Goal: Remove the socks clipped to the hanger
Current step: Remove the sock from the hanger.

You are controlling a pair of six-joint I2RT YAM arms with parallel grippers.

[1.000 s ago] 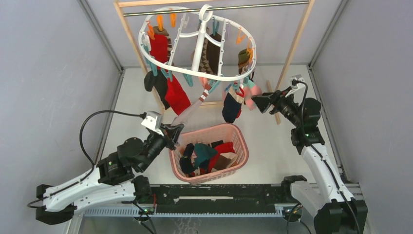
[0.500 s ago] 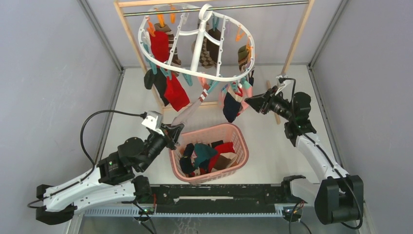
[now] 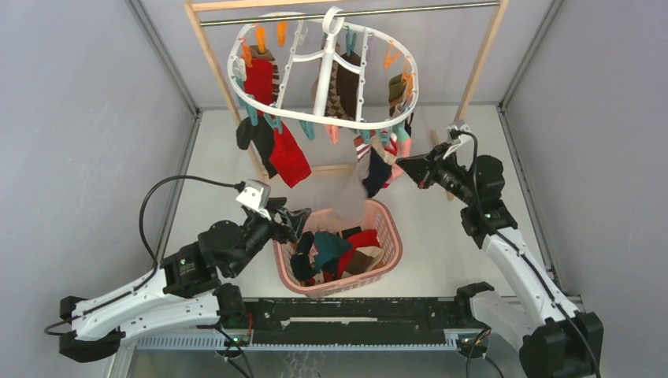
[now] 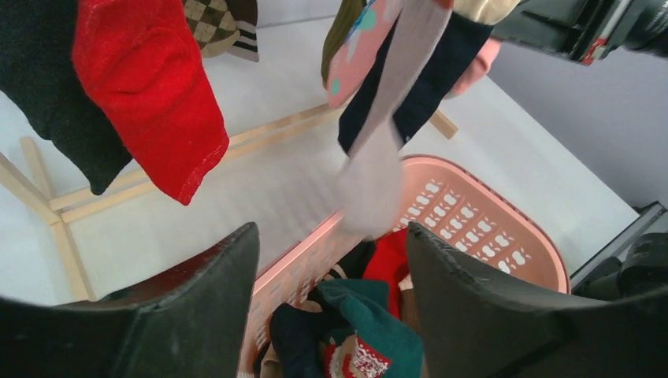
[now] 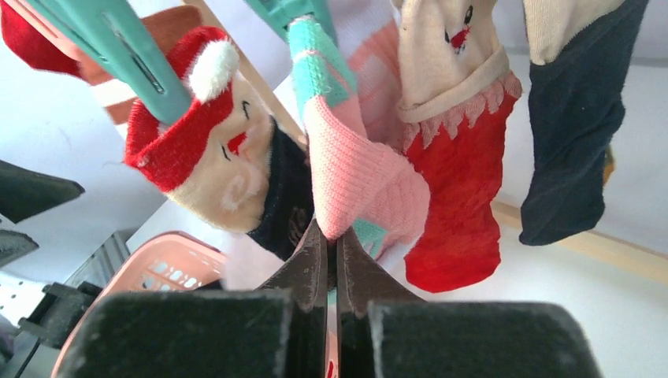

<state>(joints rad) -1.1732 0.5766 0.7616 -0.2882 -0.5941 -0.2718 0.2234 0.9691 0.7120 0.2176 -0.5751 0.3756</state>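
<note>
The white oval hanger (image 3: 319,118) hangs from the rail with several socks clipped to it. A red sock (image 3: 287,153) and a black sock (image 3: 254,134) hang at its left, a navy sock (image 3: 380,169) at its front right. My left gripper (image 3: 298,219) (image 4: 331,232) stands open over the basket's left rim, holding nothing. A pale grey sock (image 4: 378,173) dangles blurred above the basket. My right gripper (image 3: 403,165) (image 5: 332,236) is shut on the toe of a pink sock (image 5: 354,173) that a teal clip (image 5: 303,12) holds.
A pink lattice basket (image 3: 390,228) holding several loose socks sits between the arms. The wooden-framed rail (image 3: 473,71) stands behind, its foot bars on the table. A Santa-face sock (image 5: 213,150) and a red frilled sock (image 5: 461,205) hang beside the right jaws.
My left gripper opened and let go of the grey sock, which swung back right under the hanger. My right gripper moved in and shut on the pink sock.
</note>
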